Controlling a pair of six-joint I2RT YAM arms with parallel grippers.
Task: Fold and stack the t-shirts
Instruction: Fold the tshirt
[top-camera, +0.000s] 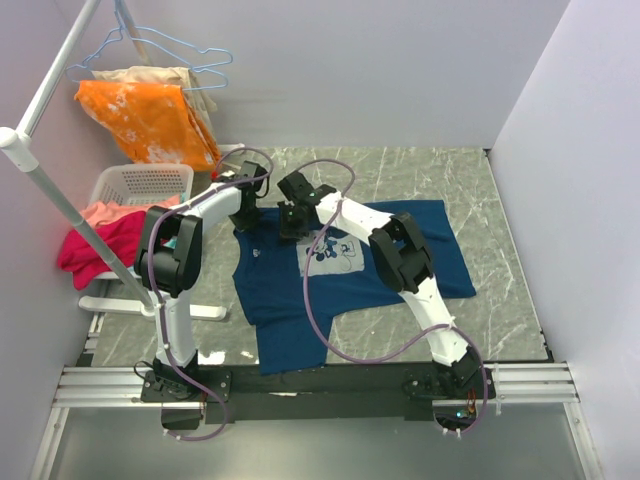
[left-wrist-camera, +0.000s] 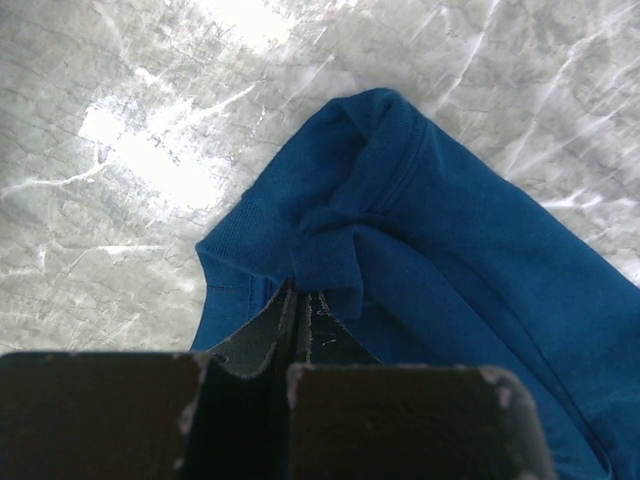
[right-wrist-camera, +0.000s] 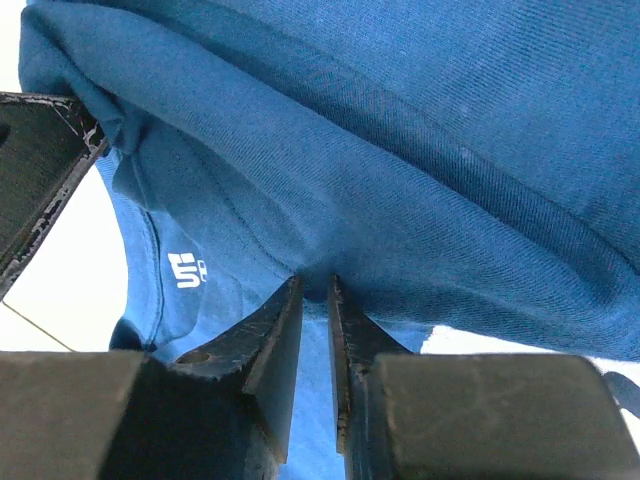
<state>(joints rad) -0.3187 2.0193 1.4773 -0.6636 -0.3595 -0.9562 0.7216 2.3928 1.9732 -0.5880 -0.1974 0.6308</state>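
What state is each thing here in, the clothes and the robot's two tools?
navy t-shirt, unfolded, print up, neck end pinched by the left tool.
left tool, shut on the navy t-shirt.
right tool, part open on the navy t-shirt.
orange garment, hanging on a hanger.
red-pink clothes, heaped, unfolded.

You see the navy t-shirt (right-wrist-camera: 400, 150) as soft matt knit cloth, finely ribbed. The worktop (left-wrist-camera: 130, 130) looks like grey marbled stone, glossy under glare. On the right end effector (right-wrist-camera: 315, 290) the black fingers (right-wrist-camera: 272, 345) are matt, edges chipped pale. The laundry basket (top-camera: 140, 185) is white plastic.
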